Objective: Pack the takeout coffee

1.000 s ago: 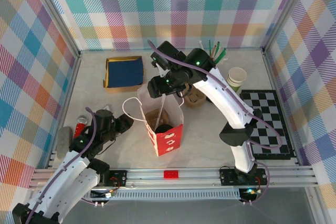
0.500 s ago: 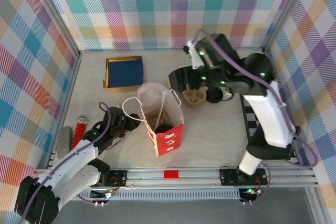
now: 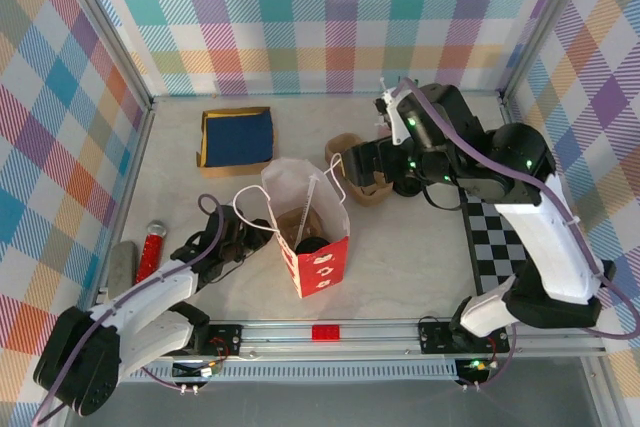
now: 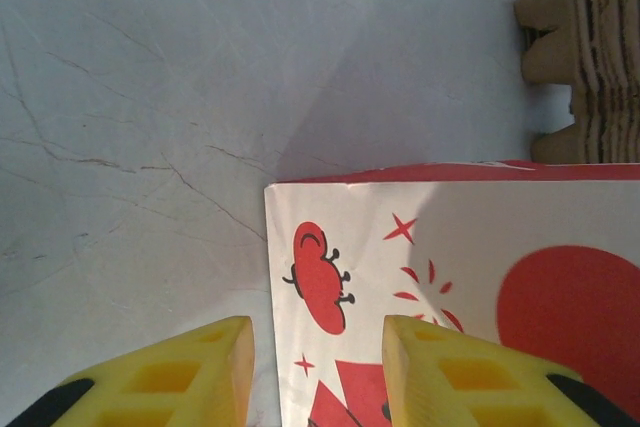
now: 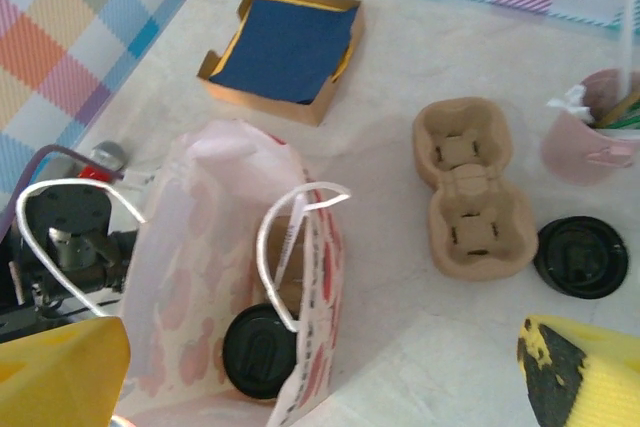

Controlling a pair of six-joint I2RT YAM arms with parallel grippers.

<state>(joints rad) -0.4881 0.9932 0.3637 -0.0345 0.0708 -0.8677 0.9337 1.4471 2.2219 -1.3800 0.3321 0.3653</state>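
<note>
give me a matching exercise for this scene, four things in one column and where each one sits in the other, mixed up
Things:
1. takeout coffee
2. loose black lid
3. cardboard cup carrier
4. blue napkin tray

Places:
a. far left part of the table
b. flat on the table, no cup under it
c. inside the red and white bag
d. between the bag and the loose lid

Pairs: 1-c, 2-b, 3-d, 4-a

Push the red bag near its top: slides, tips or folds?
Probably folds: the bag has thin-looking walls, light showing through, and a crumpled mouth. The takeout coffee sits on its floor, so it is likely bottom-heavy; a low push may slide it on the smooth-looking table.
</note>
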